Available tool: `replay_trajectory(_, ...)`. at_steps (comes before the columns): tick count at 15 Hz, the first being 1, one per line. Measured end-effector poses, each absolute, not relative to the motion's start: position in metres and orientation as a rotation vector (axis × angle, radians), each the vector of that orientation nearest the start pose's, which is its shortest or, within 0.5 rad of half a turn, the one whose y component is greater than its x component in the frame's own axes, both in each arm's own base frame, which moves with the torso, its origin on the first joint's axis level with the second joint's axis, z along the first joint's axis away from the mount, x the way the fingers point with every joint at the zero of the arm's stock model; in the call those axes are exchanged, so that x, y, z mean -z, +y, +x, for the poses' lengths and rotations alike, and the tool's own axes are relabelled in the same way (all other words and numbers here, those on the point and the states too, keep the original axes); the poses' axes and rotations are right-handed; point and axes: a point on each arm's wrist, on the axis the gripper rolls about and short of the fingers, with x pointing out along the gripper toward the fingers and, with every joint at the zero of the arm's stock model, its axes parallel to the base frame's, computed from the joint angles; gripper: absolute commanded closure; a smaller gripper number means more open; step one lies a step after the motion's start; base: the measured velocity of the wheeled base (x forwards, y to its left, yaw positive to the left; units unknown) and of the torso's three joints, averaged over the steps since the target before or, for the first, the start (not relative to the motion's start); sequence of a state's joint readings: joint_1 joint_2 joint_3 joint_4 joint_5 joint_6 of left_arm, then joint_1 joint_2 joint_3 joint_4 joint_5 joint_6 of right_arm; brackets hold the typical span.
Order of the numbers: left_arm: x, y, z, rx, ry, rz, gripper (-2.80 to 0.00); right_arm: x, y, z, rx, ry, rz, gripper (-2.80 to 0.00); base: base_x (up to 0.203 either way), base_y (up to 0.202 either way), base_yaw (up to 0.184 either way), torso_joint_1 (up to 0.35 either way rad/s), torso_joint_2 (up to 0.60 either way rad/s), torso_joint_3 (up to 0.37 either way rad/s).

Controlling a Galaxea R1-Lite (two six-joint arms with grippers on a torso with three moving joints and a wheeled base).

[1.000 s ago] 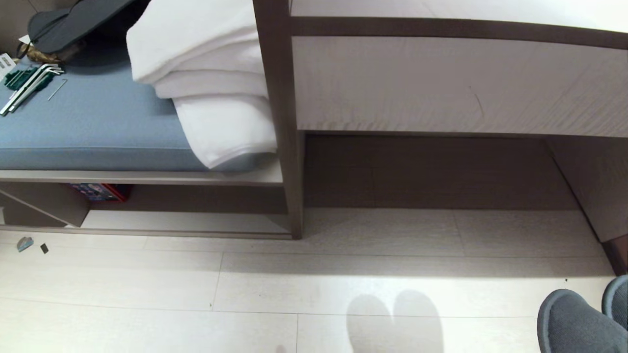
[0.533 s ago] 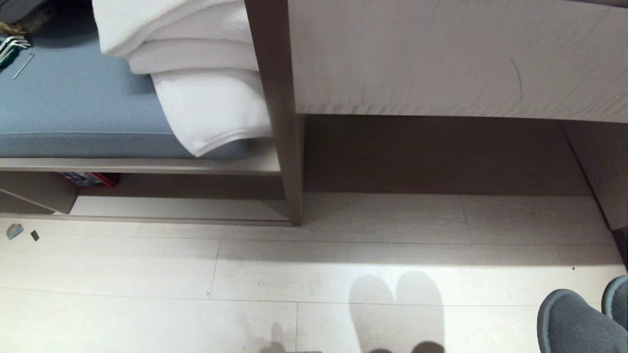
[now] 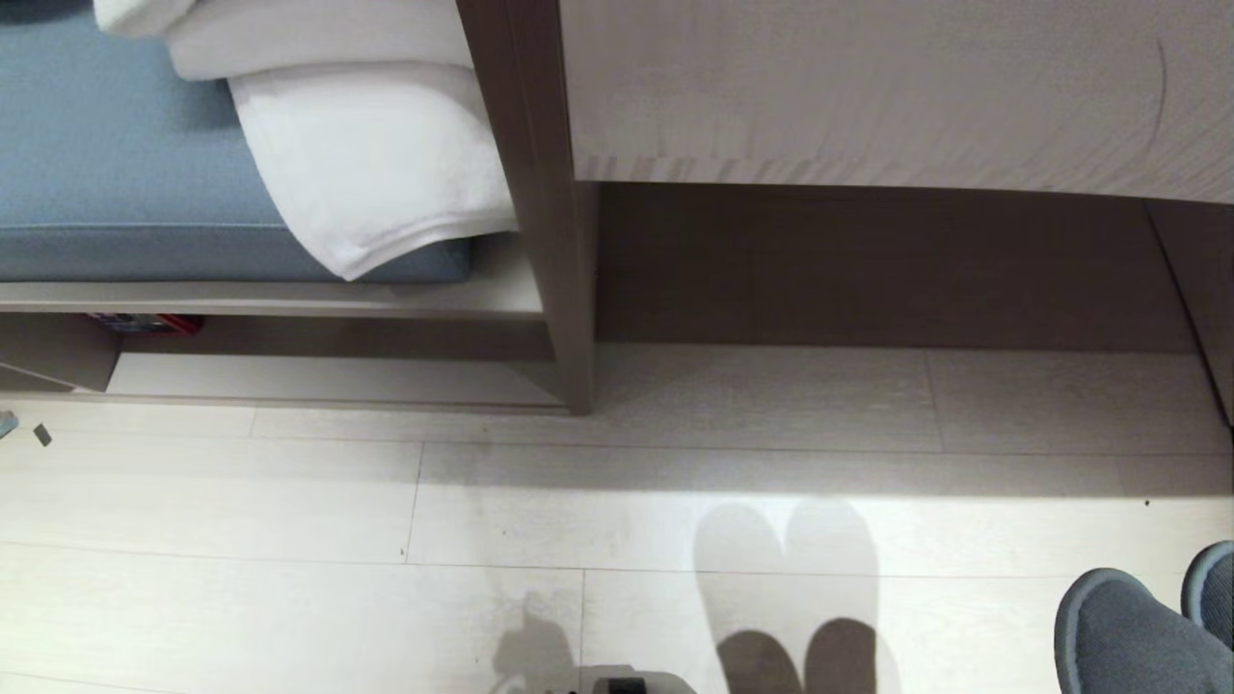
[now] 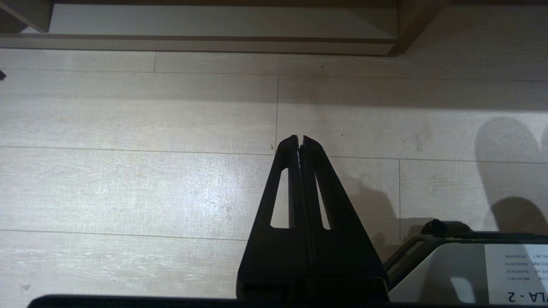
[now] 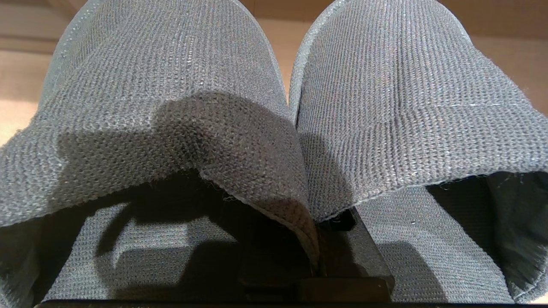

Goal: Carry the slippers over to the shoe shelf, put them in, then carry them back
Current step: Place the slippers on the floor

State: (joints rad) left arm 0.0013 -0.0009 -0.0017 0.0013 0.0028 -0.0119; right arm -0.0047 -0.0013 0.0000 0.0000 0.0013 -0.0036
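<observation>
Slippers (image 5: pixel 274 128): we hold the pair side by side, toes pointing away from the right gripper (image 5: pixel 319 239), whose jaws pinch the inner edges of the two uppers together; in the head view their toes (image 3: pixel 1128 627) poke in at the lower right corner, clear of the floor.
Right gripper: clamped on the fabric where the two slippers meet (only a dark sliver of it shows beneath them).
Left gripper (image 4: pixel 299 139): pressed together on nothing, hanging over bare floor (image 4: pixel 128 171), with the shelf's front lip well ahead of its tips.
Shoe shelf (image 3: pixel 328 381): the low cubby under the blue cushion (image 3: pixel 116 173), well off to the left of the gripper that carries the pair and ahead of it; its pale board looks free.
White towels (image 3: pixel 366 154): draped over the cushion edge, above the cubby.
What changed: over the last second our whole view has slid down the furniture, so the camera has tipped; the slippers kept their corner.
Meaning: we judge the carry is under way, and the pair is not yet lined up with the cubby.
</observation>
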Motion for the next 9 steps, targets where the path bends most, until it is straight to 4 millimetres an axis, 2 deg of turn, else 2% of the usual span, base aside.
replay_trajectory(9,-0.0758,0.0000,-0.0230,-0.004,-0.001,-0.012,0.00,-0.0755,0.0001,-0.0229,0.003,-0.001,-0.003,0.00,0.000,0.000,0.000,0.003,0.00,-0.196)
